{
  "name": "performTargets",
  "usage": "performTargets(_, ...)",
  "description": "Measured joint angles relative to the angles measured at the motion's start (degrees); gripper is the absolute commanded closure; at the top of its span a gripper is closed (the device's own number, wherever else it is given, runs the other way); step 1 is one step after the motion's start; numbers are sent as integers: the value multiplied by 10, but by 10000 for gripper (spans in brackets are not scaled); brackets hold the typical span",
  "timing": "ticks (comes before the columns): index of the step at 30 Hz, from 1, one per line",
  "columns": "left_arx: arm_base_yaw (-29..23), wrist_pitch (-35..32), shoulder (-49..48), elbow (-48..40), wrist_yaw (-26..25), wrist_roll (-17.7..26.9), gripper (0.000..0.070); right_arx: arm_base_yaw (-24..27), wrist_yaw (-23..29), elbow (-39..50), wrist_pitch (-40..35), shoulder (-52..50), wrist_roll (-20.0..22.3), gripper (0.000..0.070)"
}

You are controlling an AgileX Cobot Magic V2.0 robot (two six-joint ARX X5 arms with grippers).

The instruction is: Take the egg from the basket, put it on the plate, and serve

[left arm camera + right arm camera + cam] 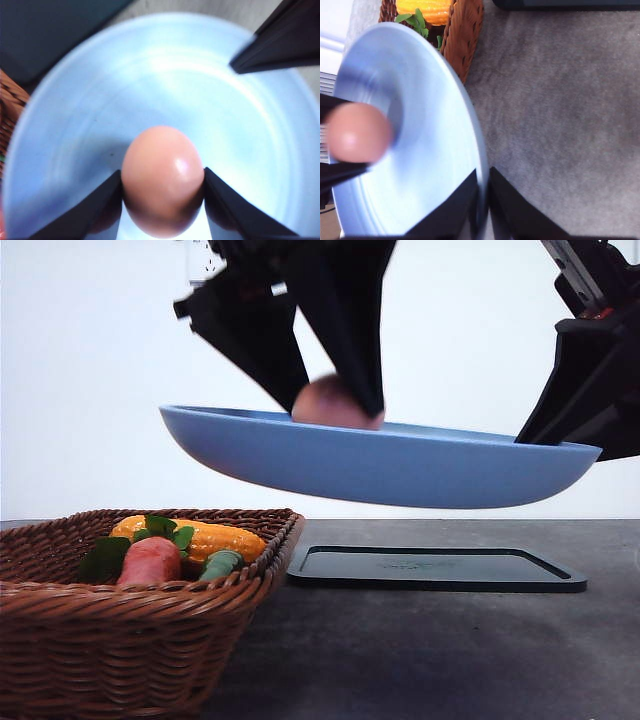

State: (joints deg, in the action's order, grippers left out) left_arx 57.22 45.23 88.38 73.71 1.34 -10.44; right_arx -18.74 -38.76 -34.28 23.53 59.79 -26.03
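Step in hand: placing egg (163,180) on blue plate (400,465). Your left gripper (163,186) fingers pinch egg, plate right beneath. Your right gripper (486,200) fingers clamp plate rim, plate aloft above surface. Next, likely: spread left fingers gently, keep plate level so egg stays put.

Egg (330,400) over plate (400,465), basket (130,630) lower left.
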Motion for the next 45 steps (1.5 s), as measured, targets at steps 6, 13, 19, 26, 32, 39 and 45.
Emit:
performTargets(6,1,0,11,0,0,3,378,0,5,0,1,0,0,700)
performTargets(13,3,4,11,0,0,-1,285,0,4,0,8,0,0,700)
performTargets(19,3,19,-21,0,0,-9,290,7,7,-1,21,9,1,700)
performTargets(26,-20,44,-132,0,67,-9,290,62,10,-53,39,81,25,700)
performTargets(32,-46,62,-250,0,155,-9,290,111,21,-149,76,185,83,700)
performTargets(39,-84,96,-364,0,225,-9,291,149,24,-264,68,326,114,700)
performTargets(45,-90,114,-420,0,258,-9,291,164,27,-354,65,438,123,700)
